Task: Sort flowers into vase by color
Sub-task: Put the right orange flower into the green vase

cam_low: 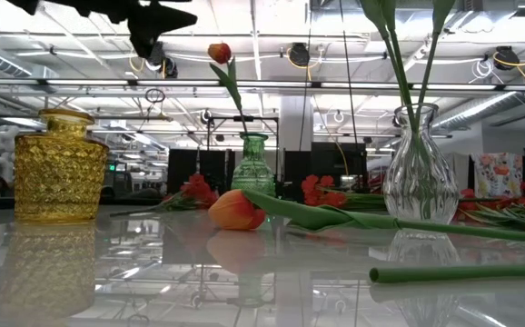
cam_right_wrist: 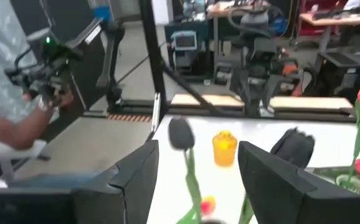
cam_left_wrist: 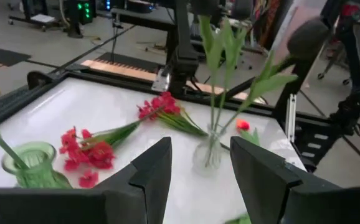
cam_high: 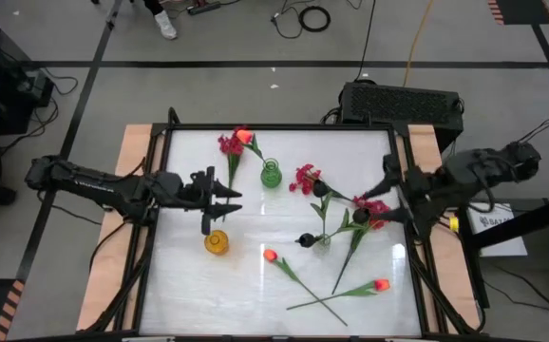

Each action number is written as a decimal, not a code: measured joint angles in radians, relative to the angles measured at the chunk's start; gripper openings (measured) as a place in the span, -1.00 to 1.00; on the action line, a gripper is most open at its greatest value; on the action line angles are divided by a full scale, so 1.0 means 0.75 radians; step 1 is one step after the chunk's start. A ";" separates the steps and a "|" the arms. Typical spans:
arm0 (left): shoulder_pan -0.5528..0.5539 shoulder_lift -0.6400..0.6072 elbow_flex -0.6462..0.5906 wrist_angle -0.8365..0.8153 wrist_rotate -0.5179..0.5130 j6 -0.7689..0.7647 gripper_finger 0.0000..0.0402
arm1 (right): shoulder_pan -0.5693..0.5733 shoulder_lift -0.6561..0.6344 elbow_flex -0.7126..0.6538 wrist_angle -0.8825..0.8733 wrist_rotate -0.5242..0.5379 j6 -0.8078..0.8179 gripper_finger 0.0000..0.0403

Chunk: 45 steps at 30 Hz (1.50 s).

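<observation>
A green vase [cam_high: 271, 174] holds one orange-red tulip [cam_low: 219, 53] upright. A clear vase [cam_high: 324, 237] holds green stems with black blooms [cam_high: 319, 189]. A yellow vase [cam_high: 217, 241] stands empty-looking near the left. Two tulips [cam_high: 270, 255] [cam_high: 381, 284] lie flat on the table, as do crimson sprays [cam_high: 229, 144] [cam_high: 303, 178] [cam_high: 370, 208]. My left gripper [cam_high: 229, 199] hovers open just beyond the yellow vase and points toward the clear vase [cam_left_wrist: 208, 152]. My right gripper [cam_high: 388, 193] hovers open at the table's right edge, high above the sprays. Neither holds anything.
The table's dark raised frame [cam_high: 284, 126] runs round the white top. A person [cam_right_wrist: 5, 93] is beyond the table's near side. Bare tabletop lies along the near left [cam_high: 189, 294].
</observation>
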 joint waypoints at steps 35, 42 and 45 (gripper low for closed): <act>-0.408 0.312 0.000 0.371 -0.622 -0.031 -0.15 | 0.986 0.666 0.001 -0.580 0.509 0.925 0.05; -0.408 0.312 0.000 0.374 -0.630 -0.031 -0.15 | 0.989 0.929 0.001 -0.526 0.365 1.042 0.05; -0.408 0.312 0.000 0.389 -0.633 -0.030 -0.15 | 0.986 1.022 0.001 -0.468 0.300 1.040 0.05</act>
